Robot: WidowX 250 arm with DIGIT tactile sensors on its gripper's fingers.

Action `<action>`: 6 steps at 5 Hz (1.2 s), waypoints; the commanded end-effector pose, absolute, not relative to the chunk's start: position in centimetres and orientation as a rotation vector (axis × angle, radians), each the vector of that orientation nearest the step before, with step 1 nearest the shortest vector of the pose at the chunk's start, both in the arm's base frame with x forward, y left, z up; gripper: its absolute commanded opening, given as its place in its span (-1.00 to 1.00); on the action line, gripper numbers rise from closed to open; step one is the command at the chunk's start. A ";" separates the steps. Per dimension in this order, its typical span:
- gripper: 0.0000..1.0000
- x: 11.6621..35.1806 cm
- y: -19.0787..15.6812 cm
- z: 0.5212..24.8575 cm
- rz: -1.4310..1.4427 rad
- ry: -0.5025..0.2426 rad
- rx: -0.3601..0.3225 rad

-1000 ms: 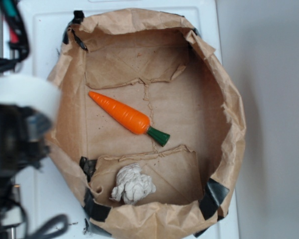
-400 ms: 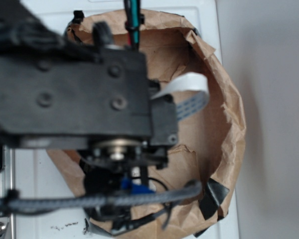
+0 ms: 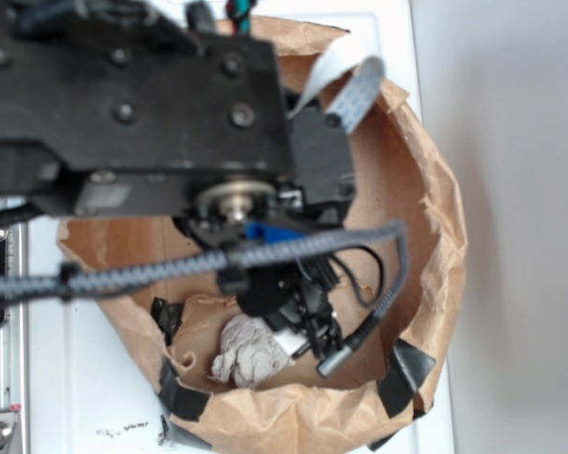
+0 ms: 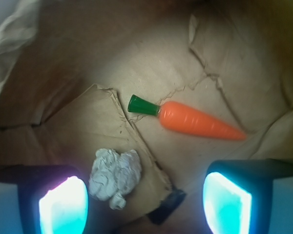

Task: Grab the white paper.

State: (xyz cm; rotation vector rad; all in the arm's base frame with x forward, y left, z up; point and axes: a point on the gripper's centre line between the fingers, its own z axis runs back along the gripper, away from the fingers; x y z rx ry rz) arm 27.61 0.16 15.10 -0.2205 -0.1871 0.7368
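Note:
The white paper (image 3: 249, 352) is a small crumpled wad lying on a folded flap at the near end of the brown paper bag's floor; it shows in the wrist view too (image 4: 115, 176). My gripper (image 4: 145, 207) hovers above the bag, open, with its two glowing pads far apart. The wad sits close to the left pad (image 4: 63, 207) and touches neither. In the exterior view the gripper (image 3: 301, 322) hangs just right of the wad, under the big black arm.
An orange carrot (image 4: 198, 119) with a green stub lies on the bag floor beyond the wad. The brown paper bag (image 3: 434, 227) has raised crumpled walls all round, with black tape (image 3: 402, 374) at its corners. A grey cable (image 3: 170, 270) crosses the exterior view.
The arm has swung in from the left over the bag and now covers the carrot in the exterior view. The wad has not moved.

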 end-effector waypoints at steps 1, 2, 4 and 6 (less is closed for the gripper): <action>1.00 27.2 -1.0 13.4 0.944 -0.108 -0.202; 1.00 26.9 -1.5 11.6 0.977 -0.002 -0.218; 1.00 26.5 -2.4 10.4 0.978 0.081 -0.285; 1.00 26.3 -2.3 9.8 0.896 0.023 -0.454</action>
